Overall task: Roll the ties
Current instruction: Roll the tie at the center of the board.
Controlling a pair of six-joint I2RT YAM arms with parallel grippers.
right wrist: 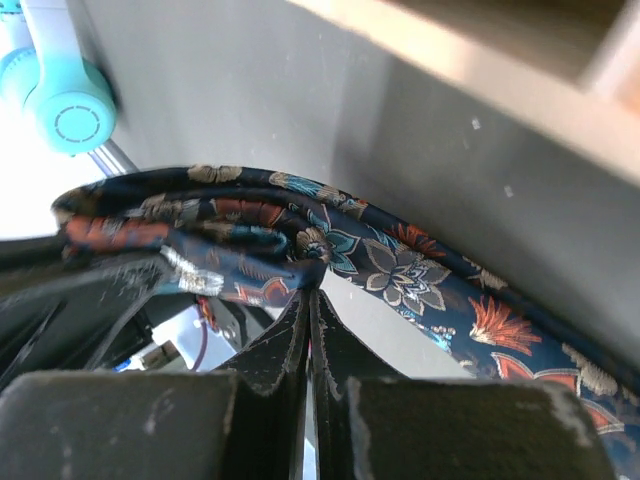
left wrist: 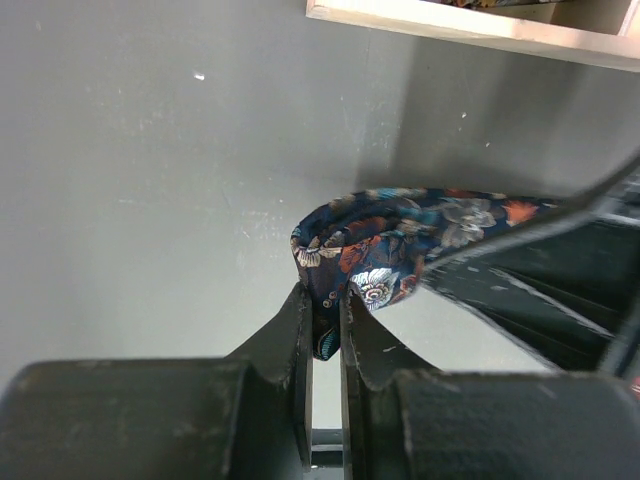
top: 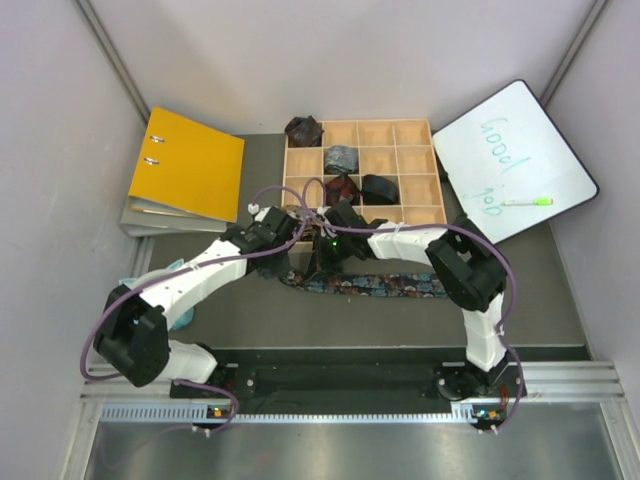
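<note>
Right up against the lens we've got the left gripper (left wrist: 325, 335), jaws squeezed nearly together on the folded end of the navy floral tie (left wrist: 400, 225). The right gripper (right wrist: 308, 300) is clamped on the same tie's lower edge, just along from that fold. The tie sits on the grey table (top: 250, 320) right in front of the wooden tray (top: 438, 175), and its loose length trails flat toward the right arm's side. Our worry: both pinches are on thin slivers of slick-looking fabric, so we reckon a small tug from either side could pop the fold free and undo whatever roll has started. The two claws are also really close together, so they could bump fingers, and the purple cables (top: 290, 195) loop right over the work area. The long tail may drag on the table and wind up crooked. The tray edge is near too, so we'd guess a high lift could clip it. As for the room, it's a matte grey tabletop with light scuffs and pale walls (top: 330, 50) all round. At least five rolled bundles (top: 341, 158) are already in the tray. A yellow binder (top: 190, 162) lies on the left and a whiteboard (top: 510, 150) with a green marker (top: 527, 201) on the right. There's also some teal headphone-looking thing (right wrist: 65, 100) off by the left arm.
</note>
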